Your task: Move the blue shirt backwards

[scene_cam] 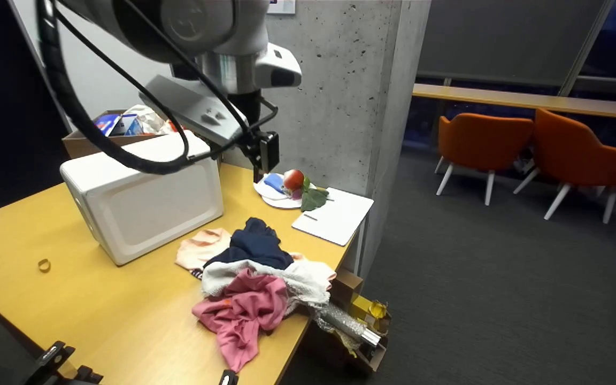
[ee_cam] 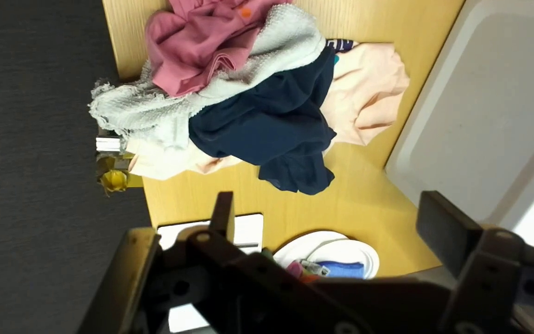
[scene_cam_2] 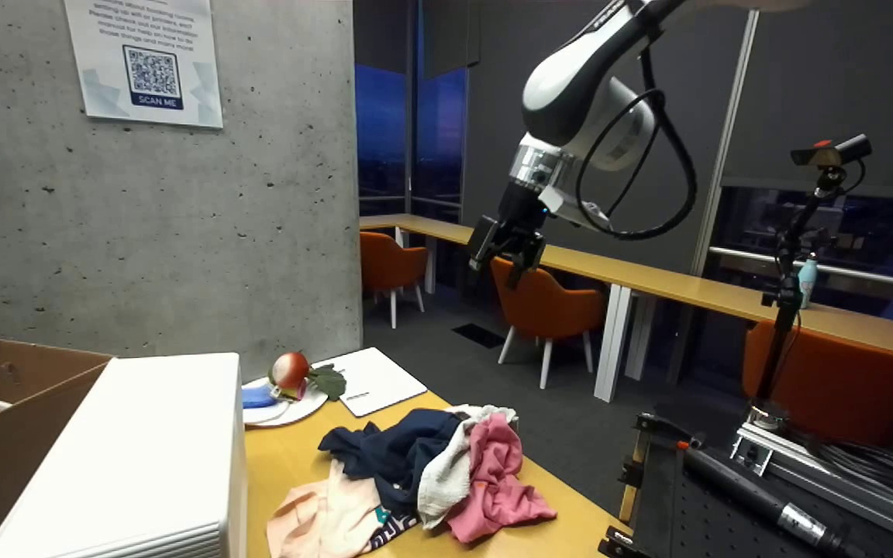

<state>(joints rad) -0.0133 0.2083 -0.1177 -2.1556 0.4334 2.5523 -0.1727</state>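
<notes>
Gripper (ee_cam: 334, 215) up in the air, higher than the table (ee_cam: 369, 206); fingers (ee_cam: 448, 227) spread wide apart, holding nothing.

Blue shirt (ee_cam: 271, 123) on the table, lower than the gripper, just beyond the fingertips in the wrist view. Dark navy, plain. Crumpled into a loose heap, soft ridges over the top, folds going near-black in both exterior views. Collar and sleeves cannot be made out. A narrower, bunched end points toward the gripper. Peach garment (ee_cam: 371, 93) shows from under it.

On the shirt's side away from the gripper, a white textured cloth (ee_cam: 295, 35) touches it; pink garment (ee_cam: 197, 41) lies on that cloth, farther from the gripper again.

White dishes (ee_cam: 306, 246) nearer the gripper than the shirt, partly hidden by the gripper in the wrist view.
</notes>
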